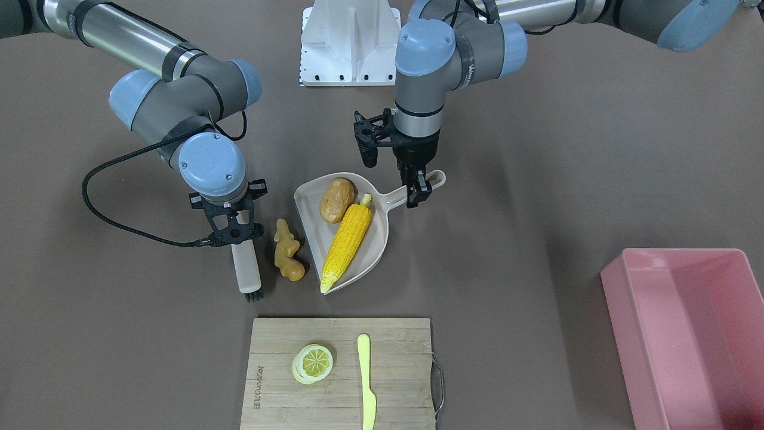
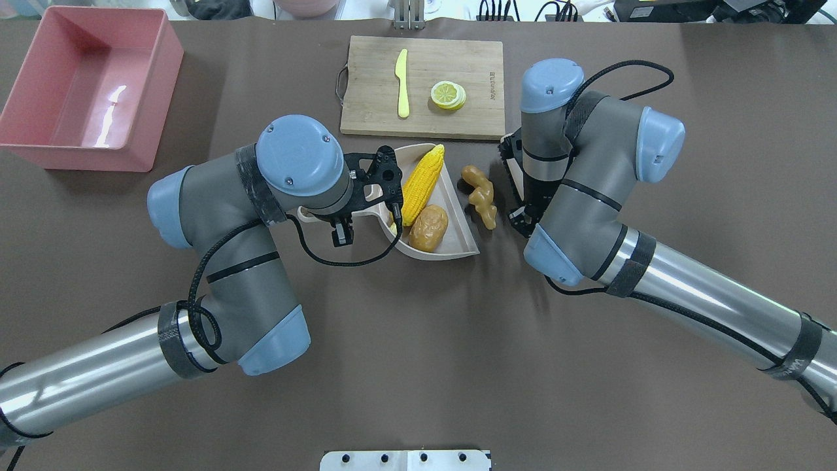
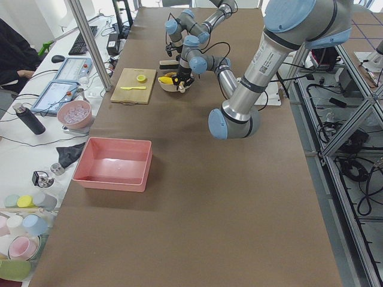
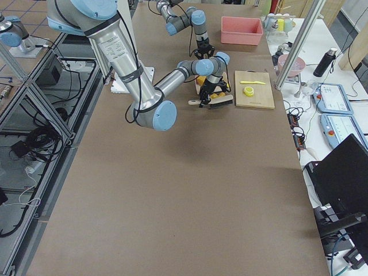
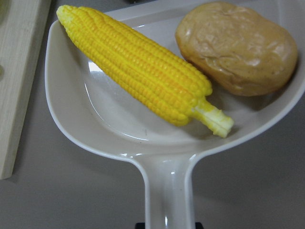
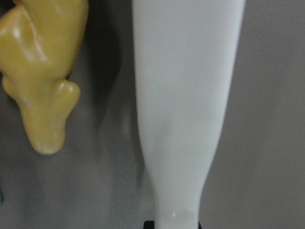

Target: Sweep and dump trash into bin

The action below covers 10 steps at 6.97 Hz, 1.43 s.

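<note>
The left end effector [image 1: 419, 194] is clamped on the handle of a grey-beige dustpan [image 1: 309, 209], which is held with its handle raised above the brown table [image 1: 537, 179] near its middle. The left wrist view shows the handle running straight down between the fingers.

Two pieces of the trash lie in the pan. The corn cob [image 1: 347, 239] stretches along it, with its pointed tip at the open edge and its pale stalk end towards the handle. The potato [image 1: 338, 200] sits just beside the stalk end, against the back wall.

The third piece, the ginger root [image 1: 287, 251], lies on the table just beside the pan's open edge, outside it.

The right end effector [image 1: 240, 239] is closed on the white handle of a brush [image 1: 246, 269]. Its dark bristles point away from the robot. The brush is near the ginger root, on the side away from the pan. In the right wrist view a narrow strip of table shows between handle and root.

The pink bin [image 1: 686, 310] stands well apart from the pan, towards the table's far edge on the robot's left, and its floor is bare.

A wooden cutting board [image 1: 400, 370] lies beyond the pan, carrying a lemon slice [image 1: 313, 363] and a yellow-green knife [image 1: 366, 382].
</note>
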Tool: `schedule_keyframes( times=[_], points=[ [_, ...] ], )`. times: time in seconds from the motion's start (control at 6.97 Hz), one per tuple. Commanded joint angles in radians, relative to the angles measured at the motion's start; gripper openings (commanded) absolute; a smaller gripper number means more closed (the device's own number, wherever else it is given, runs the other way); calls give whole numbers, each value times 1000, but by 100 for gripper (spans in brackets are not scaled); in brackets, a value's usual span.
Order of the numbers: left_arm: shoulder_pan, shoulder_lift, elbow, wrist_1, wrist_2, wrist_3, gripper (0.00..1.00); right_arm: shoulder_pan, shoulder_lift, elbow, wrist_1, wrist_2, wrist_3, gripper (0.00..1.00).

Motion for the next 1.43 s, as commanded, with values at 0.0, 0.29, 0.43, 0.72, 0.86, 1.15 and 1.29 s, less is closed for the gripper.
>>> schedule_keyframes(
  times=[0.0,0.29,0.43,0.72,0.86,1.15,1.29],
  points=[
    [50,-16,35,0,64,-1,0,-5,-7,-2,7,1,1,0],
    [66,-50,67,0,75,-7,0,-8,-6,-3,9,2,1,0],
    [67,-53,67,0,75,-5,0,-10,2,1,7,4,2,0],
    [66,-53,63,2,75,-5,0,-36,32,-3,6,5,2,0],
    [66,-51,60,2,75,-5,0,-65,48,-12,7,1,16,0],
    [66,-50,58,2,76,-4,0,-99,59,-53,118,1,83,0],
    [64,-50,61,2,76,-2,0,-102,60,-52,124,5,86,0]
  ],
)
